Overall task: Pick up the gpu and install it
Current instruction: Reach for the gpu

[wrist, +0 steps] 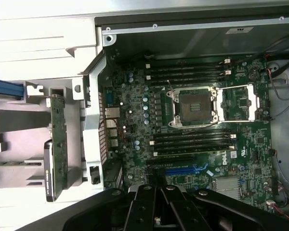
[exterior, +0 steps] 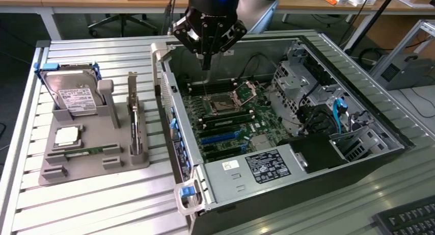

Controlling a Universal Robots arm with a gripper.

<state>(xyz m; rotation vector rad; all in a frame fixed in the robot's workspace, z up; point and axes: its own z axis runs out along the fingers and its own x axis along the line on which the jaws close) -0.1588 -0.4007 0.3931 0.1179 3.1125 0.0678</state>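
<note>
The gpu (exterior: pixel 136 124) stands on edge in a slot of the grey holder tray (exterior: pixel 95 166), outside the open computer case (exterior: pixel 286 189) on the exterior view's left. In the wrist view the gpu (wrist: pixel 57 144) appears edge-on, green board with a dark face, beside the case wall. My gripper (exterior: pixel 206 64) hangs above the case's far corner, over the motherboard (exterior: pixel 227 124), well away from the gpu. Its fingers are shut with nothing between them. From the wrist, my gripper (wrist: pixel 156 197) points down over the motherboard (wrist: pixel 135 130) near the blue expansion slot (wrist: pixel 188 169).
The tray also carries a silver hard drive (exterior: pixel 75 98), a processor chip (exterior: pixel 68 137) and a green memory stick (exterior: pixel 88 152). Inside the case are the open processor socket (wrist: pixel 195 107), memory slots, drive cages (exterior: pixel 299 87) and cables. A keyboard (exterior: pixel 408 222) lies at the table's near corner.
</note>
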